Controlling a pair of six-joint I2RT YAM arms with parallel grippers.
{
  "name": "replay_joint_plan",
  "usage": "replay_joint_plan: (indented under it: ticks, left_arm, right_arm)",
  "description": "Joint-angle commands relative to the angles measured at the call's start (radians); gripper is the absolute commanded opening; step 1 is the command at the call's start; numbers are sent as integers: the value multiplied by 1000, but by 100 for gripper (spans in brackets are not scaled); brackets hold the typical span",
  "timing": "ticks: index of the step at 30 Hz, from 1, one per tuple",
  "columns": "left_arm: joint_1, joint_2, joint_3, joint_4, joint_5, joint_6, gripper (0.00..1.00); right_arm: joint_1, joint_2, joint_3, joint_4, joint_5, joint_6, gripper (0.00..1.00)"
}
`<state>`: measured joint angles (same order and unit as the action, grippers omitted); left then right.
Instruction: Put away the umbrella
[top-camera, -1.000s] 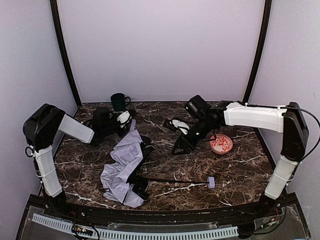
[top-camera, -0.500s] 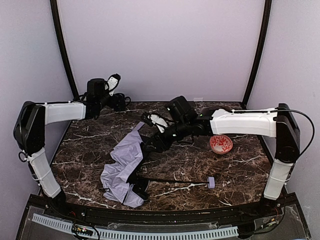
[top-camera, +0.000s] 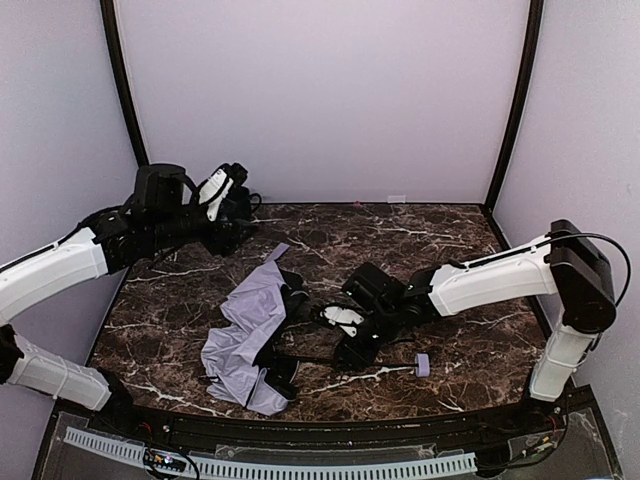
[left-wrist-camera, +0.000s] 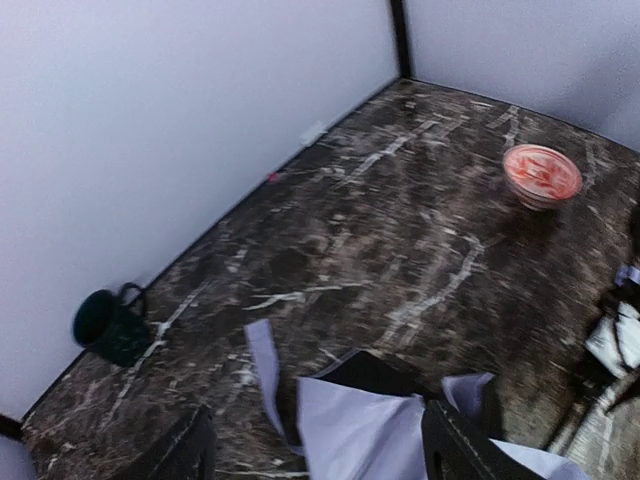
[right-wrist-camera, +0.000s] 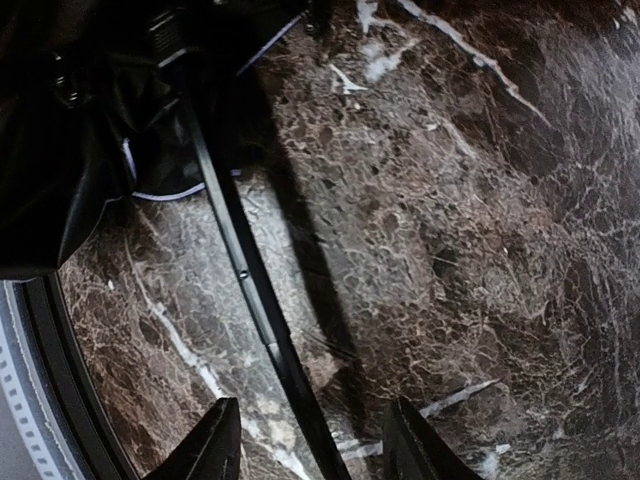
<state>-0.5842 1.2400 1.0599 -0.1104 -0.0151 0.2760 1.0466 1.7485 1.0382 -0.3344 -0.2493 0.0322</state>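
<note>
Right wrist view: the right gripper (right-wrist-camera: 312, 440) holds its fingers spread on both sides of the thin black shaft (right-wrist-camera: 245, 280), without pinching it. The umbrella (top-camera: 245, 345) lies collapsed near the front edge of the table (top-camera: 475, 330), towards the left, with its handle (top-camera: 422, 365) pointing right. Farther back, the left gripper (left-wrist-camera: 320, 455) hangs near the far left corner, fingers spread and empty.

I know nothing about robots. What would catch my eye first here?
A crumpled lavender umbrella lies left of centre on the dark marble table, its thin black shaft stretching right. The right gripper hangs low with open fingers either side of that shaft, while the left gripper hovers open near the back left. A red bowl sits toward the table's right side.
</note>
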Motion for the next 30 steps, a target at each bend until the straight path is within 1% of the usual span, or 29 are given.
replay_joint_plan:
  ticks: [1,5,6,8,9,11,14,17,20,23,25,27,30]
  left_arm:
    - [-60,-37,-82,-212,186,-143,71]
    - [-61,28,-137,-317,83,-240,62]
    - [-61,53,-137,-342,73,-253,61]
    - [-62,95,-138,-355,101,-266,61]
    - [-63,112,-144,-331,130,-264,61]
    - [-72,142,-156,-264,145,-255,62]
    - [-111,200,-166,-133,192,-235,62]
    - [-165,306,-126,-34,217,-219,62]
    - [-198,408,-48,12,274,-228,62]
    - [-207,465,30,-8,298,-243,62]
    - [-207,452,54,-25,269,-233,68]
    - [-207,400,38,-18,200,-201,74]
    - [-207,293,-21,33,69,-131,81]
  right_arm:
    - [-2,32,0,34,29,-27,45]
    - [-6,39,-9,-9,135,-51,31]
    - [-9,38,-9,-18,162,-53,28]
    - [-31,36,-13,-29,190,-54,23]
    - [-45,32,-16,-40,197,-55,20]
    - [-71,19,-26,-50,217,-63,18]
    - [-114,-16,-48,-68,253,-76,18]
    - [-159,-47,-65,-91,257,-86,21]
    - [-205,-86,-91,-76,301,-120,30]
    - [-256,-115,-55,-104,300,-144,44]
    - [-266,-136,-9,-146,272,-170,50]
    - [-266,-147,45,-193,208,-195,55]
    - [-266,-185,170,-236,37,-211,59]
